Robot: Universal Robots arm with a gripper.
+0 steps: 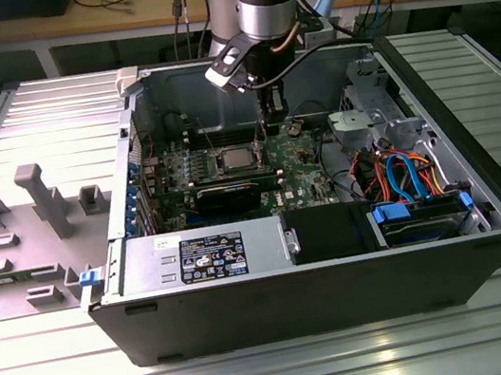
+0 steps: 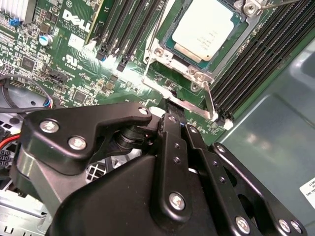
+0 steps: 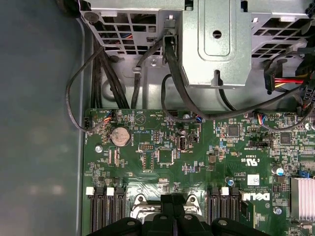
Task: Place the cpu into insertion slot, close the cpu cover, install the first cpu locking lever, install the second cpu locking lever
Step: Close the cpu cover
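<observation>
1. Claw (image 2: 171,104): your claw's fingers are drawn narrow, with nothing visible between them. The tips sit at a thin locking lever (image 2: 189,104); you cannot tell whether they touch it.
2. Cpu (image 2: 206,27): flat in the insertion slot (image 2: 194,74), just beyond the fingertips. The print on its top is too faint to read.
3. Cpu cover (image 2: 160,54): silvery frame lying around the chip.
4. Writing: a white logo (image 2: 78,22) on the green motherboard (image 3: 147,172), beside the claw. A black-and-white label (image 1: 212,255) on the power supply (image 1: 148,262), well apart from the claw.
5. Container: the open computer case (image 1: 494,204) holds the board, power supply, drive cage (image 3: 216,44) and cables (image 3: 98,83).
6. Surroundings: black memory slots (image 2: 123,29) flank the socket on either side of the claw. A coin cell (image 3: 119,136) and heatsink (image 3: 301,196) lie farther off.
</observation>
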